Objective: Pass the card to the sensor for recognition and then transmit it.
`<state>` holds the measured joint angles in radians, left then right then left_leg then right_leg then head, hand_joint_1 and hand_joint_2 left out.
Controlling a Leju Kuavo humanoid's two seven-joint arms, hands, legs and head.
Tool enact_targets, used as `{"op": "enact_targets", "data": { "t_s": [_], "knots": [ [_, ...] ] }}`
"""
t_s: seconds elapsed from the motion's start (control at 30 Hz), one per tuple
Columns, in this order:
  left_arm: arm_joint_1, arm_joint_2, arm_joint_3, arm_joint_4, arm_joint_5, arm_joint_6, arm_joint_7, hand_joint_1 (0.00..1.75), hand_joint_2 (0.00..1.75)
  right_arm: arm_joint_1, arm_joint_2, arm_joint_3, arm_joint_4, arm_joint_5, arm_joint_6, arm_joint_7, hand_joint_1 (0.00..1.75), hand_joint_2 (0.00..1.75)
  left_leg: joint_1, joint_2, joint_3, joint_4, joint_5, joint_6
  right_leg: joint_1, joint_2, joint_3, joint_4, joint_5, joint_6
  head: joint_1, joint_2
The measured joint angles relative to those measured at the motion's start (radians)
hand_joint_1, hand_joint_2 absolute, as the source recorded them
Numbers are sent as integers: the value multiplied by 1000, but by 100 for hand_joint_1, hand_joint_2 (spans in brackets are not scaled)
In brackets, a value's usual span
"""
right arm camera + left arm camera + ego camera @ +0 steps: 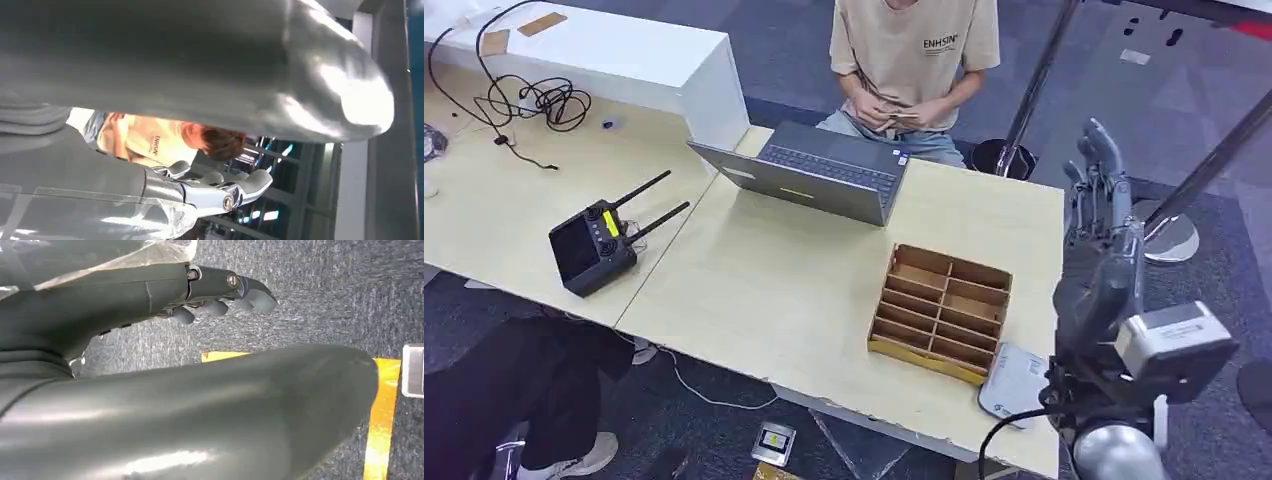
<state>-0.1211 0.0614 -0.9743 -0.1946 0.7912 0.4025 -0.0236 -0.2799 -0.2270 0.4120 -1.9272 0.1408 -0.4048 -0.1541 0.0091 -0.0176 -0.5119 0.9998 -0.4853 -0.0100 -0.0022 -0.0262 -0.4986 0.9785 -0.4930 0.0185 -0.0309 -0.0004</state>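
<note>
At the right edge of the light wooden table, your right hand stands raised, fingers extended upward and apart, grasping nothing; the right wrist view confirms no card in it. Your left hand hangs over dark carpet with a yellow floor marking, fingers open and extended and holding nothing visible. The card appears to be with the seated person across the table, a small item between their hands, though it is too small to confirm. The grey sensor pad lies at the near right corner, just beside the cardboard divider tray. Risks, as a judgement: a handover at this reach could leave you with a weak pinch on a thin card, which may slip to the floor; your forearm sits close above the sensor pad and could nudge it off the edge; a sweep inward could strike the tray or the open laptop. 1 remote controller with 2 antennas sits well apart on the left. Cables lie on the adjoining table, and metal stand poles rise on the right.
</note>
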Motion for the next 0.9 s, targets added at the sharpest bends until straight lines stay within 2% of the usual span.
{"op": "enact_targets", "data": {
  "t_s": [0.2, 0.43, 0.9],
  "knots": [
    [0, -13, -1, 0, -4, 14, -23, 0, 0, 10, 0, -1, -16, 33, 10, 13, 0, 0, 0, 0, 0, 0, 0, 0, 0, 0, 0, 0, 0, 0, 0, 0],
    [-1, -21, -2, 0, -10, -4, 2, 0, 0, 19, 3, 0, -16, 5, 13, -8, 0, 0, 0, 0, 0, 0, 0, 0, 0, 0, 0, 0, 0, 0, 0, 0],
    [0, -17, -2, 0, 7, -24, -1, 0, 0, 73, 14, -2, -13, -7, -3, -25, 0, 0, 0, 0, 0, 0, 0, 0, 0, 0, 0, 0, 0, 0, 0, 0]
  ]
}}
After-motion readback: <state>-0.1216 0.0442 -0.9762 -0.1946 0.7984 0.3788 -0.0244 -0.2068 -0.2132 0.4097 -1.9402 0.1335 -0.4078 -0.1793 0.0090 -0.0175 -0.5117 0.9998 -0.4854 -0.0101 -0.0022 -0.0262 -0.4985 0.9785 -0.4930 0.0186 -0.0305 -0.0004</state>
